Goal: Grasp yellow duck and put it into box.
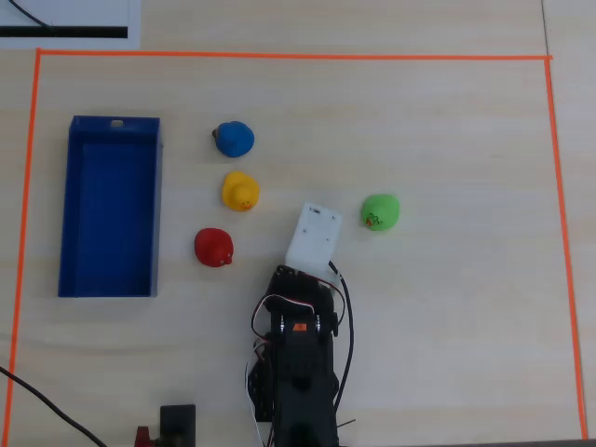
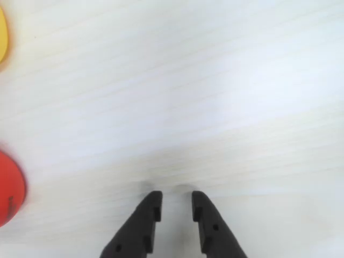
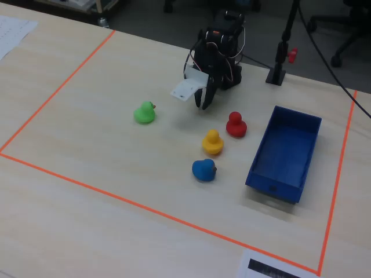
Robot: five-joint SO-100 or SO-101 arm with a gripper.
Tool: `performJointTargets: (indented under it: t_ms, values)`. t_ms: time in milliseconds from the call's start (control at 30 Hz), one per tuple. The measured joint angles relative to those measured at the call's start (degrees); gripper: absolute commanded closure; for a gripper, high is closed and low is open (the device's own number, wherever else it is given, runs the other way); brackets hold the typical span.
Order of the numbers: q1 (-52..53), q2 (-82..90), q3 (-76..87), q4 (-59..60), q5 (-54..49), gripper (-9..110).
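The yellow duck (image 1: 240, 191) sits on the table between a blue duck and a red duck; in the wrist view only its edge (image 2: 2, 37) shows at the top left. The dark blue box (image 1: 107, 214) lies empty to the left of the ducks in the overhead view, and to the right of them (image 3: 284, 147) in the fixed view. My gripper (image 2: 176, 201) hovers low over bare table, jaws a little apart with nothing between them. In the fixed view the gripper (image 3: 204, 104) hangs up and left of the yellow duck (image 3: 213, 142), apart from it.
A red duck (image 1: 213, 248) is closest to the gripper and shows at the wrist view's left edge (image 2: 9, 185). A blue duck (image 1: 234, 139) and a green duck (image 1: 380, 211) also stand on the table. Orange tape (image 1: 279, 56) frames the work area. The white wrist mount (image 1: 314, 236) hides the fingers from above.
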Motion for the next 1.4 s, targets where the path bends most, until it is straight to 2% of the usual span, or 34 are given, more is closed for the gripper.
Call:
performJointTargets:
  t_ms: [133,267,333,467,667,800,1000,1400]
  values:
    - [0.0,0.0,0.0,0.0,0.0,101]
    - [0.0,-0.1,0.0,-0.1,-0.4,78]
    - [0.7,-2.6,-2.0,-0.2,-0.4,71]
    - [1.2,-16.6,-16.7,-0.4,-0.2,60]
    - [-1.6,-44.6,-47.0,0.1,3.5,57]
    - [-4.3,-58.8,-56.9,-4.1,5.8,57]
    - [-6.8,-71.0,-51.8,-14.7,7.3,57]
    - [-12.1,-78.9,-45.6,-28.3,13.1,58]
